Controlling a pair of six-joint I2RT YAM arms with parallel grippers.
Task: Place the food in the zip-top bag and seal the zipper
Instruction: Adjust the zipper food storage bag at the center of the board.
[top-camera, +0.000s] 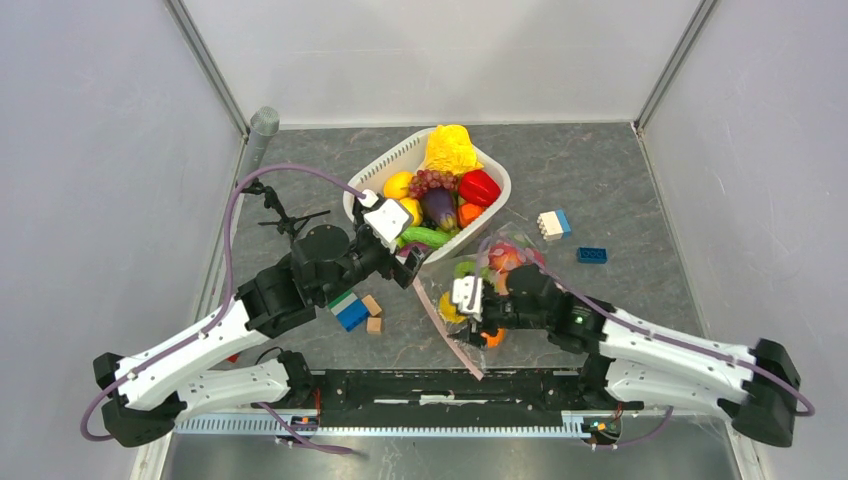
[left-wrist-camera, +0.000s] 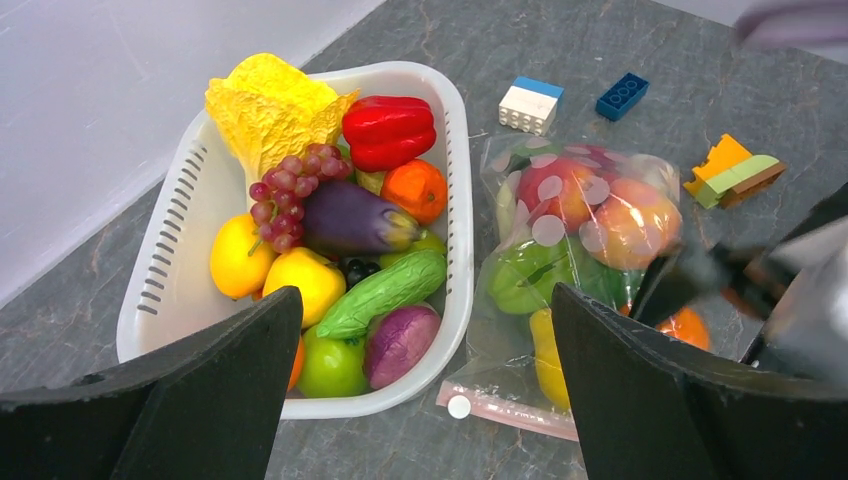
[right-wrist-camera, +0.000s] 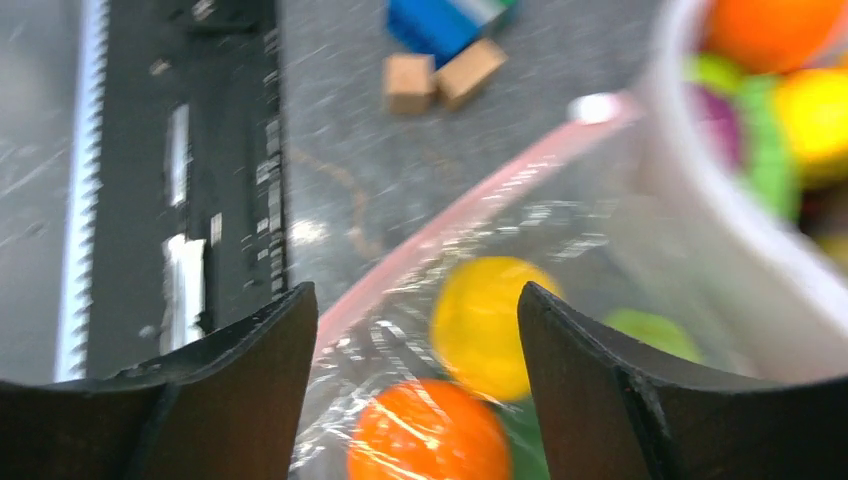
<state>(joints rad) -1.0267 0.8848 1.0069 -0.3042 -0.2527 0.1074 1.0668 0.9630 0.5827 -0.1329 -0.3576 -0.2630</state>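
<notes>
Several foods (left-wrist-camera: 555, 190) already lie in the bag (left-wrist-camera: 600, 160), flat on the counter (left-wrist-camera: 640, 40) just beside the basket (left-wrist-camera: 165, 260), where most remain. The left end effector (left-wrist-camera: 425, 310) and right end effector (right-wrist-camera: 415, 300) hover spread, holding nothing. The zipper (left-wrist-camera: 510, 412) appears sealed.

A white slotted basket (top-camera: 386, 166) is positioned at the back centre of a dark grey mottled table (top-camera: 610, 170), which is enclosed by pale grey wall panels (top-camera: 100, 150). A ribbed grey tube (top-camera: 264, 122) is seen in the back-left corner. Two building blocks are located to the right of the basket: a white-and-blue block (top-camera: 553, 224) and, near it, a dark blue block (top-camera: 591, 255). A blue-and-green block (top-camera: 350, 312) is found in front of the basket, with two tan blocks (top-camera: 372, 304) just beside it. In the left wrist view, an orange, green and brown block cluster (left-wrist-camera: 735, 172) is shown well apart from the basket.
</notes>
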